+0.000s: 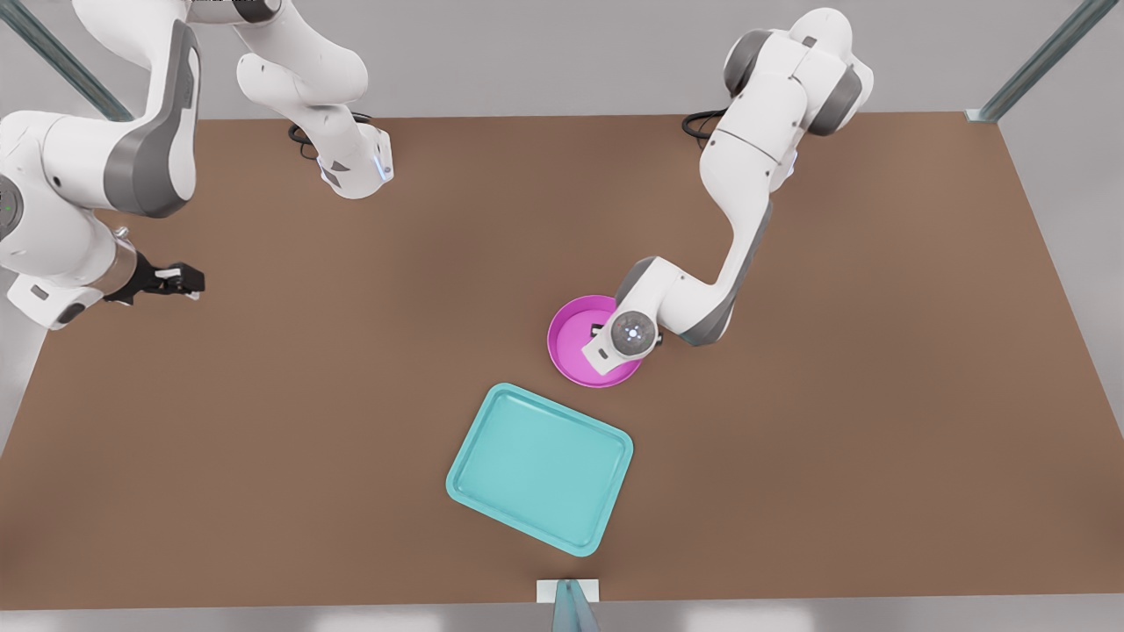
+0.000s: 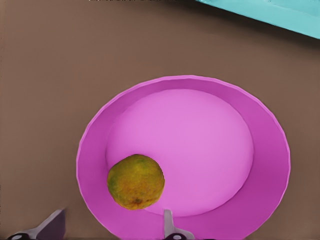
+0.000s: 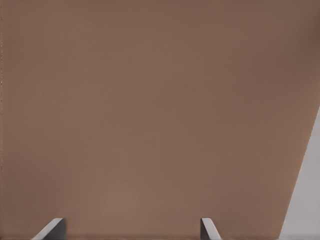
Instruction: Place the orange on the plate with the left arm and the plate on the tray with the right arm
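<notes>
Orange: we see it resting on the plate.
Left gripper: above it, fingers wide.
Right gripper: waits apart, fingers wide.

My left tool points straight down from a bent, low-reaching arm, fingers spread apart. My right tool waits off to the side, pointing down, fingers apart.

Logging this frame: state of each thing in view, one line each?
orange: on the plate, released
plate: on the table, beside the tray, not on it
tray: empty
left end effector: open, above the orange
right end effector: open, waiting at the front view's left
</notes>
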`<control>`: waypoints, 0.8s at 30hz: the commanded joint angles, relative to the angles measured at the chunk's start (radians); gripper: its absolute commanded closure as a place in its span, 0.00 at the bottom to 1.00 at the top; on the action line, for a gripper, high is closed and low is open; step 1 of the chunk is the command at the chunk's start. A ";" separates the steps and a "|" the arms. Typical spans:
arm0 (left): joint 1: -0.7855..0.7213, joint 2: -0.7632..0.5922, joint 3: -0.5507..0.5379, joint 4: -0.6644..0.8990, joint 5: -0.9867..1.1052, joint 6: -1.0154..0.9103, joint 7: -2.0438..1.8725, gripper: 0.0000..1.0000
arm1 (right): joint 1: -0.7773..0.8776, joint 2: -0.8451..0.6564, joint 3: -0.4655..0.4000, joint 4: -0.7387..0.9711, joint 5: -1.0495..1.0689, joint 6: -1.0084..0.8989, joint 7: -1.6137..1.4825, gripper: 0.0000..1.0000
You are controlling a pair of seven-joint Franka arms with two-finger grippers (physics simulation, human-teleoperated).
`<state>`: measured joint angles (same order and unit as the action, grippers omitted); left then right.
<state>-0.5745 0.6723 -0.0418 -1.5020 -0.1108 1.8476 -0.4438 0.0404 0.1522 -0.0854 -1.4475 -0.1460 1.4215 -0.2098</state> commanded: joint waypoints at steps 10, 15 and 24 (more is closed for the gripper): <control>0.512 -0.496 0.028 0.112 0.178 -0.409 0.475 0.00 | 0.608 0.477 0.009 -0.025 0.594 0.692 0.681 0.00; 0.498 -0.450 0.025 0.227 0.174 -0.478 0.461 0.00 | 0.684 0.552 0.009 -0.025 0.649 0.826 0.681 0.00; 0.496 -0.428 0.028 0.252 0.157 -0.469 0.456 0.00 | 0.690 0.613 0.026 -0.042 0.648 0.823 0.630 0.00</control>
<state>-0.0757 0.2424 -0.0142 -1.2605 0.0435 1.3842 -0.1238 0.7327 0.7587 -0.0645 -1.4917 0.4967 2.1957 0.2393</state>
